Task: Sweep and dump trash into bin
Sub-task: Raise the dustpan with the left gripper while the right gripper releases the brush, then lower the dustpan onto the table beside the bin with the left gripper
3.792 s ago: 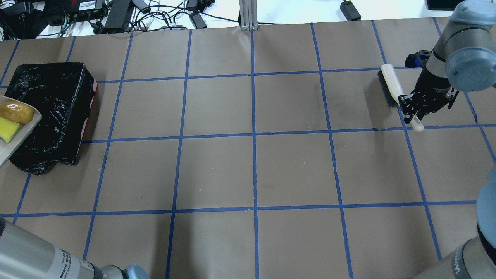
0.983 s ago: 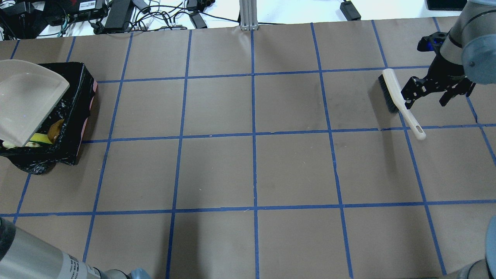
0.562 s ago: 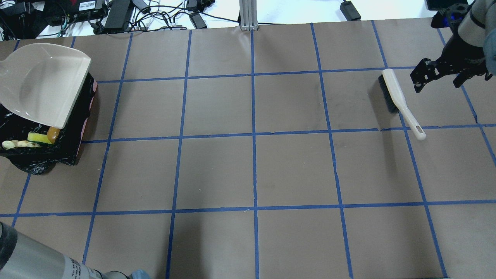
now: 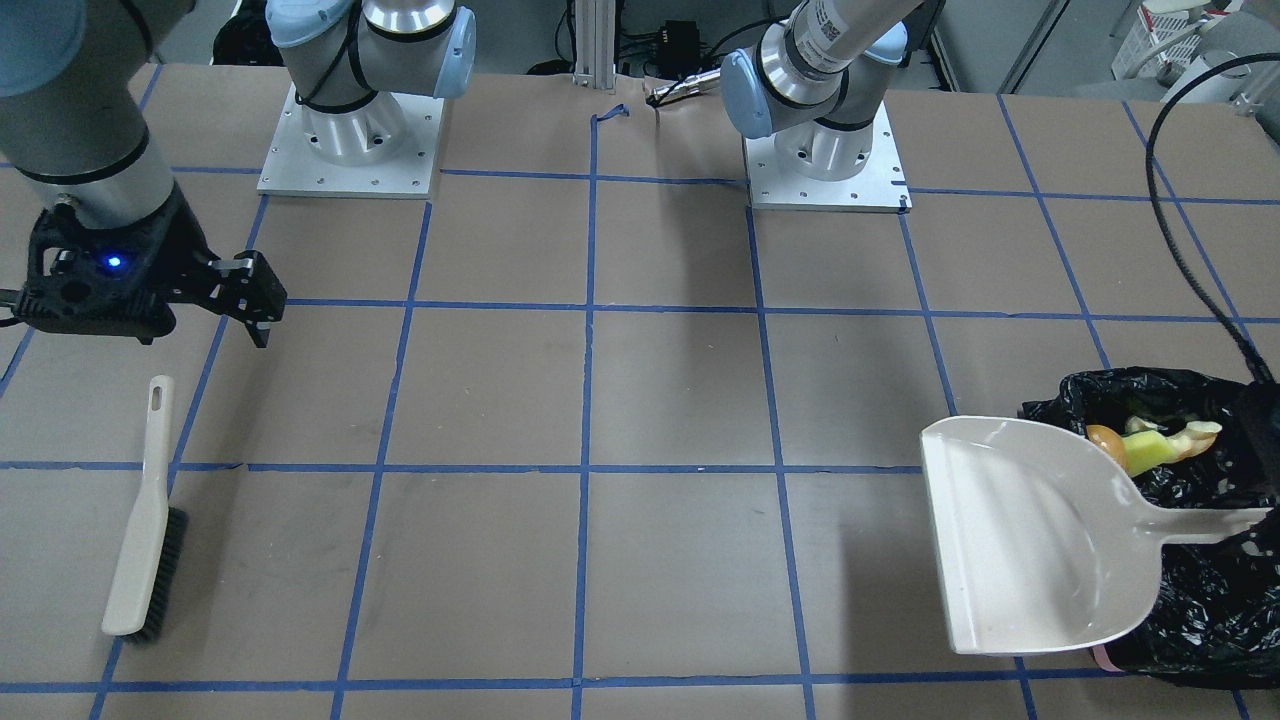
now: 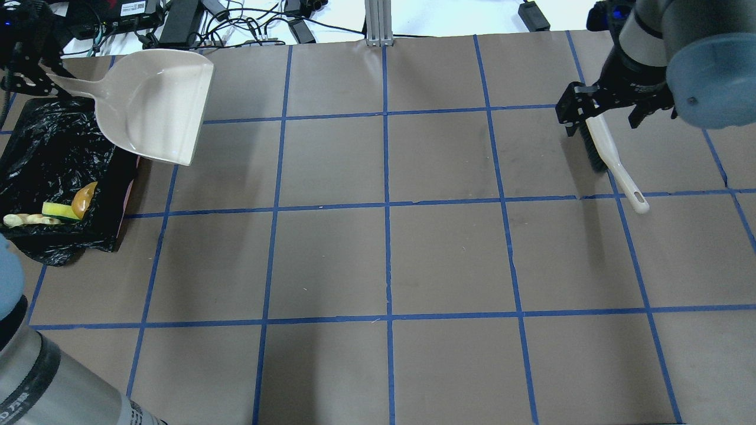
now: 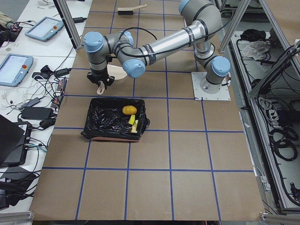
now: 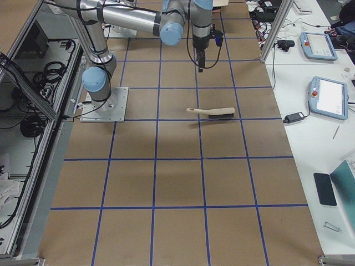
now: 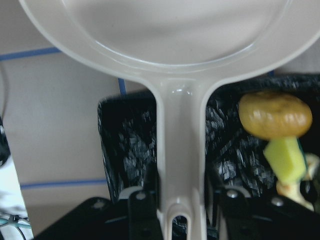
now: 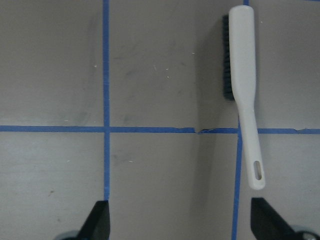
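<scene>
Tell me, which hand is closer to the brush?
Right. The right gripper hovers near the brush; the left gripper is across the table, holding the dustpan by the bin.

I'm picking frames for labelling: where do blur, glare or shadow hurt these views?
Left wrist-mounted: the dustpan crowds the frame, its bowl soft and washed out, a glint on its handle. Exterior front-facing: shadows are soft and broad; the bin liner glints. Right wrist-mounted: the brush is crisp.
</scene>
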Robot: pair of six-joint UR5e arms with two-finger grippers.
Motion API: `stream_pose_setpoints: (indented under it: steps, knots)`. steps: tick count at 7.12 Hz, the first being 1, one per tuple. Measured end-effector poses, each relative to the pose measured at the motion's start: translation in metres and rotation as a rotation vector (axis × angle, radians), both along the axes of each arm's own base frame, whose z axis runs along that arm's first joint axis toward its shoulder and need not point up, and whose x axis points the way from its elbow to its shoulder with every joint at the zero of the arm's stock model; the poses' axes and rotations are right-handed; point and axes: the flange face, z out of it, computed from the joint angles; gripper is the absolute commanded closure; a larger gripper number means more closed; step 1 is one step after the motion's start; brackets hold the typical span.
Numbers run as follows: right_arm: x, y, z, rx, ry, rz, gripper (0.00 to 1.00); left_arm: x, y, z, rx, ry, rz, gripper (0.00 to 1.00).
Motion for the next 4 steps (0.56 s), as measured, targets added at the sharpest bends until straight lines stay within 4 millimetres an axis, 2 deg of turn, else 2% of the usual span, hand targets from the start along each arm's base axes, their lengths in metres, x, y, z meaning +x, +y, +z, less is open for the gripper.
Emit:
stream_pose_setpoints:
  steps: [2,3,4]
  knots:
    - [0.030,0.001,0.014,-0.032,-0.047,0.030,0.00,-0.048,-0.019,-0.041,0.056,0.033,0.004,1.00]
    - [0.045,0.003,0.018,-0.044,-0.128,0.049,0.00,-0.069,-0.027,-0.066,0.089,0.043,-0.012,1.00]
    - [0.054,0.007,0.022,-0.046,-0.190,0.063,0.00,-0.083,-0.032,-0.085,0.115,0.051,-0.018,1.00]
